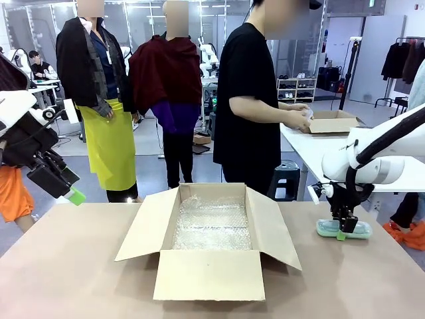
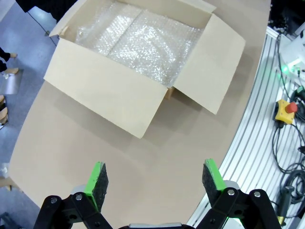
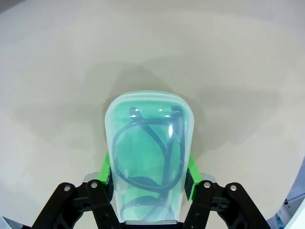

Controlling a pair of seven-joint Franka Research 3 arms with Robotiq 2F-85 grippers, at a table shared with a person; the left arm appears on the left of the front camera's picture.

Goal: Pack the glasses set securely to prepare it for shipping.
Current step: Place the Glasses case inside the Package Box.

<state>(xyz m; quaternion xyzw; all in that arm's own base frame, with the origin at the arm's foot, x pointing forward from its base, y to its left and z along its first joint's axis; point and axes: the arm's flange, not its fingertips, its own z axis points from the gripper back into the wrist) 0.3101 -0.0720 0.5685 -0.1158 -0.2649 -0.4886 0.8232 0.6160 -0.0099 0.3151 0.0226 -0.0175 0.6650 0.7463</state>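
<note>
The glasses case [image 1: 352, 229] is mint green, see-through and smooth, like soft plastic, with round corners. In the right wrist view the glasses case [image 3: 150, 143] shows dark, thin glasses curled up inside it. It lies flat on the brown table [image 1: 66, 266], far over on the robot's right side and well apart from the box. In the front view its long side runs left to right across the table. In the right wrist view its long side runs up the picture, with one round end at the top. The right gripper [image 1: 342, 232] comes straight down on the case. Its jaws are closed in on the two long sides, so it grips across the short way. In the right wrist view the right gripper [image 3: 148, 174] has a green pad pressed on each side of the case. In the middle of the table stands an open cardboard box [image 1: 209, 272] with all four flaps folded out. The bottom is lined with shiny, bumpy bubble wrap [image 1: 212, 226]. The left gripper [image 1: 66, 189] hangs in the air over the left side of the table. In the left wrist view the left gripper [image 2: 155, 177] has its jaws spread wide, with nothing between them, and the box [image 2: 105, 95] with its bubble wrap [image 2: 143, 38] lies beyond.
</note>
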